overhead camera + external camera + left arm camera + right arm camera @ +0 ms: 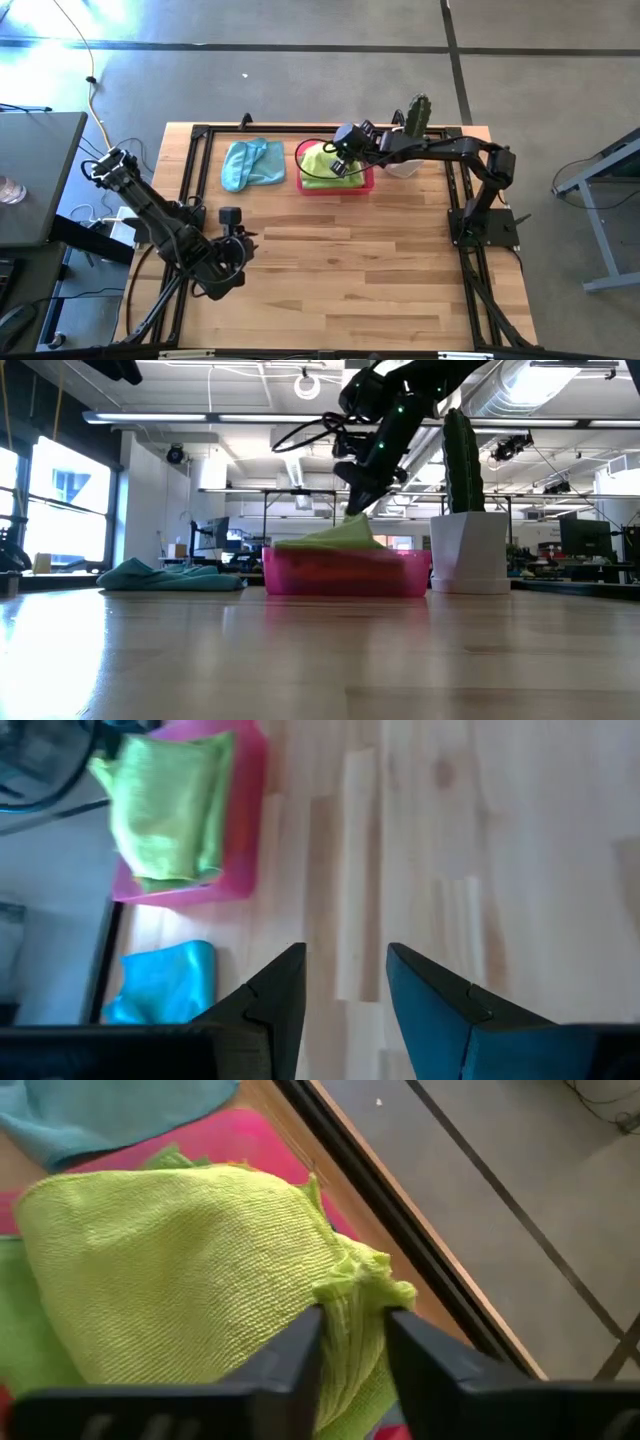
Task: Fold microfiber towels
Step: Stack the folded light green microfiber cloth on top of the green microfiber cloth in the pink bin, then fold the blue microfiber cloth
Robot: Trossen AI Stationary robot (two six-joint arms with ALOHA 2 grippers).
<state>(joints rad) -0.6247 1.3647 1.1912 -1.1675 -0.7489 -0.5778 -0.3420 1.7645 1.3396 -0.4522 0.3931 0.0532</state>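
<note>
A lime green towel lies heaped in the pink tray at the table's far middle, over another green cloth. My right gripper hangs over the tray's far side, slanting down. Its fingers are parted, one on each side of a bunched corner of that towel. In the low view the heap peaks right below the gripper. A light blue towel lies crumpled on the wood left of the tray. My left gripper waits open above bare wood near the left edge. My right gripper comes slanting down from the table's right side, and the lime green towel's bunched corner stands up between its parted fingers. I cannot tell whether the fingers touch the cloth. The towel's body rests on the pile in the tray.
A cactus in a white pot stands just right of the tray, close behind the right arm. Black frame rails run along the table's sides. Bare wood fills the middle and near part.
</note>
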